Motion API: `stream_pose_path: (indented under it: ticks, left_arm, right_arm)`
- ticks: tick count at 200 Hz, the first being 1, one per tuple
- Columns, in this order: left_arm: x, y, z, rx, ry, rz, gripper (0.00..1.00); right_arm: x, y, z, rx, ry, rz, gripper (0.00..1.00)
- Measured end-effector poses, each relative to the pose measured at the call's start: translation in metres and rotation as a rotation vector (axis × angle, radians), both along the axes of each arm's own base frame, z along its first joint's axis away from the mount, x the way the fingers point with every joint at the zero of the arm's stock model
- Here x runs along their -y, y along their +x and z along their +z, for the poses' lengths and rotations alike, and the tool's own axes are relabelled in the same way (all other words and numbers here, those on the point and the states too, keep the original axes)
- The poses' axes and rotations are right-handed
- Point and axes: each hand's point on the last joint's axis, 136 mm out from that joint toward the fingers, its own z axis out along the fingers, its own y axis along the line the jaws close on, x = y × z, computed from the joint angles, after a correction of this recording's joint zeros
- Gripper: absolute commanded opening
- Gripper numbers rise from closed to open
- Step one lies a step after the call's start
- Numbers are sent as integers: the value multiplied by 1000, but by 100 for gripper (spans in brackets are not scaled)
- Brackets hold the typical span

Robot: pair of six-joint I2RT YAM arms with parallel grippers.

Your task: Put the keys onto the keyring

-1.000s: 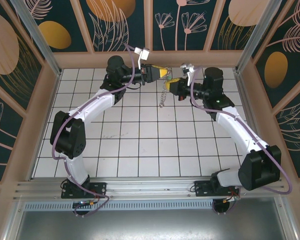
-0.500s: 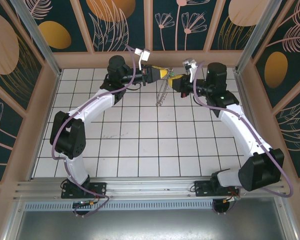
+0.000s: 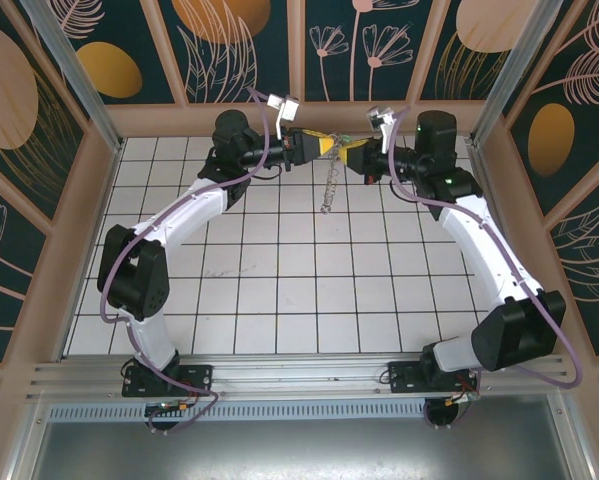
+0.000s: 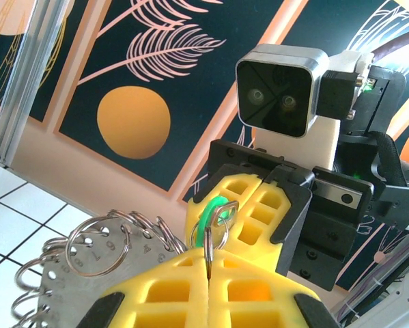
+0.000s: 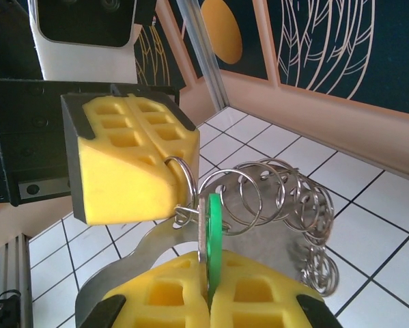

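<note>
High over the far tiles, my left gripper [image 3: 324, 146] and right gripper [image 3: 352, 154] meet tip to tip. The left gripper [image 4: 209, 263] is shut on one small split ring [image 4: 211, 236] of the keyring [image 4: 88, 256], a grey metal plate rimmed with several rings. It hangs below the grippers as the keyring [image 3: 328, 188]. My right gripper [image 5: 209, 273] is shut on the green-headed key [image 5: 214, 222], held edge-up. The key's green head [image 4: 205, 219] touches the held ring [image 5: 185, 179], and its metal eye overlaps the ring's wire. The key's blade is hidden between the pads.
White tiled floor [image 3: 279, 290] lies below, with the wooden wall and patterned panels [image 3: 379, 110] close behind the grippers. An aluminium corner post [image 5: 201, 48] stands near. Both arms arch over the rear rows of tiles.
My right gripper has risen and moved toward the back and slightly right, bringing the key against the held ring. The left gripper has stayed almost still; the hanging keyring has swung slightly.
</note>
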Motion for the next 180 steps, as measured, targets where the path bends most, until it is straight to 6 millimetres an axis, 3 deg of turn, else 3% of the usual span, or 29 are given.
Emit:
stream_pose_path:
  ticks: [110, 180]
  left_arm:
    - [-3, 2, 4, 10, -7, 14, 0]
    - [-4, 3, 4, 11, -8, 16, 0]
  right_arm:
    - [-10, 9, 14, 7, 7, 44, 0]
    - [-10, 11, 12, 23, -24, 28, 0]
